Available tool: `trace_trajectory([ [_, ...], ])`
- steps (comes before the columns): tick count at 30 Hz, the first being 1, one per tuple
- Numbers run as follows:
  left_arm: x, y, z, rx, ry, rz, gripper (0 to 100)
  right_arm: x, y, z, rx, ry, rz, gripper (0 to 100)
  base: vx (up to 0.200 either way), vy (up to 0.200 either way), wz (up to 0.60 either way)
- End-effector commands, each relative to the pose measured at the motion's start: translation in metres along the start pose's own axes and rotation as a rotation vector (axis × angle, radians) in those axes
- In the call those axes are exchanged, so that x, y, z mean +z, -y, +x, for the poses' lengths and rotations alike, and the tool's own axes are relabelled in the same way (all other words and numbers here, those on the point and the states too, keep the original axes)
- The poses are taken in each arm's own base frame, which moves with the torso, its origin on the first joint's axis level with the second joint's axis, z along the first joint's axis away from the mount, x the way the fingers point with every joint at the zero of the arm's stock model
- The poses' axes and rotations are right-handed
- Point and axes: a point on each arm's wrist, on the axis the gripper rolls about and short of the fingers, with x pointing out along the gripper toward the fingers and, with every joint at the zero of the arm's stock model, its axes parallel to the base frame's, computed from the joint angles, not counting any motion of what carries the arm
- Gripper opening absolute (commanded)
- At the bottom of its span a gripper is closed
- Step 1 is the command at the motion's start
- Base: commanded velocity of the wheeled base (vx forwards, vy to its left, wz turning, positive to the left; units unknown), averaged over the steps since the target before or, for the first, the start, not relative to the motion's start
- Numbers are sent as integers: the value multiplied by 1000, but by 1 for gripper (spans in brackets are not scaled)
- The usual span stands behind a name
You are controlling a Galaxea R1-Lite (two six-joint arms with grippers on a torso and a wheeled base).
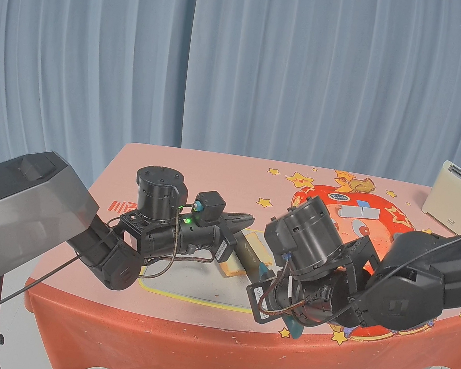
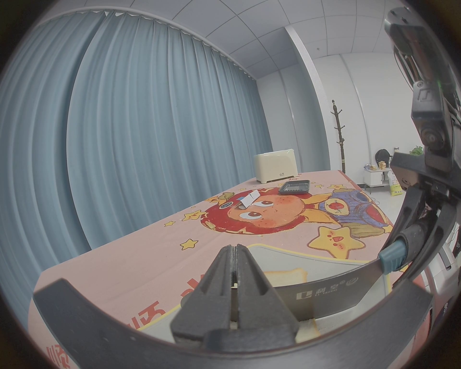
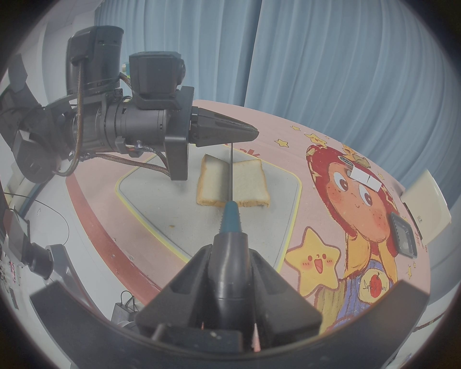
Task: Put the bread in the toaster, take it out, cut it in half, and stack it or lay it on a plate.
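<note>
**Halving the bread**

Head: the bread [image 1: 243,258] lies on the cutting board [image 1: 191,285] between our arms.
Left wrist: our left gripper [image 2: 234,288] is pinched shut on nothing, beside the knife [image 2: 331,290].
Right wrist: our right gripper [image 3: 230,269] clamps the knife, its blade across the slice's middle. Next, we judge, press straight down.

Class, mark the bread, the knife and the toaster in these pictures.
bread [image 3: 249,181]: right wrist view, top face beside the blade.
knife [image 2: 336,290]: left wrist view, flat of the blade.
toaster [image 1: 455,203]: head view, its side wall.
</note>
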Motion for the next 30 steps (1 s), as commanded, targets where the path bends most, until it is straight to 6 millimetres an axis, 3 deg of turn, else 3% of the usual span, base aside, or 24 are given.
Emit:
trace_trajectory([
  [1, -7, -1, 1, -1, -20, -8, 0, 5, 3, -4, 1, 20, 13, 0, 0, 0, 0],
  [10, -15, 0, 3, -2, -35, -14, 0, 3, 6, -3, -6, 11, 17, 0, 0, 0, 0],
  [19, 3, -2, -3, 6, 2, -3, 0, -9, 5, 6, -21, -36, 1, 0, 0, 0, 0],
  [30, -10, -11, -5, 28, -29, -20, 0, 10, 8, -7, -10, 44, 36, 0, 0, 0, 0],
])
